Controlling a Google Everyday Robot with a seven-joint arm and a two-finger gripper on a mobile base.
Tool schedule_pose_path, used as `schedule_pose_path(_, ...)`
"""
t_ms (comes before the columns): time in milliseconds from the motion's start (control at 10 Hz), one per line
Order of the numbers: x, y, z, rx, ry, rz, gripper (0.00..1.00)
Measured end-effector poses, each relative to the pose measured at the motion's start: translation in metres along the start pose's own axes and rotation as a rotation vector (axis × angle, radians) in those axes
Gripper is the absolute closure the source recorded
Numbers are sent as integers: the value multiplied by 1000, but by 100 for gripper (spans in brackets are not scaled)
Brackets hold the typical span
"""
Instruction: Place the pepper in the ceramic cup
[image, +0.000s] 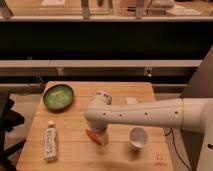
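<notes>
The pepper (91, 135) shows as a small red-orange piece at the end of my gripper (98, 137), low over the middle of the wooden table (75, 152). The white arm reaches in from the right and hides most of the gripper. The ceramic cup (138, 138) is a small white round cup standing upright on the table, to the right of the gripper and apart from it. The pepper rests on the table and is not held.
A green bowl (58, 96) sits at the table's back left. A white tube (50, 142) lies near the front left edge. A small pale object (131, 100) lies at the back right. A dark shelf unit stands behind the table.
</notes>
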Motion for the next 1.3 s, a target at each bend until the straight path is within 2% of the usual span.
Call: schedule_pose_path(1300, -2, -1, 12, -18, -35, -87, 20)
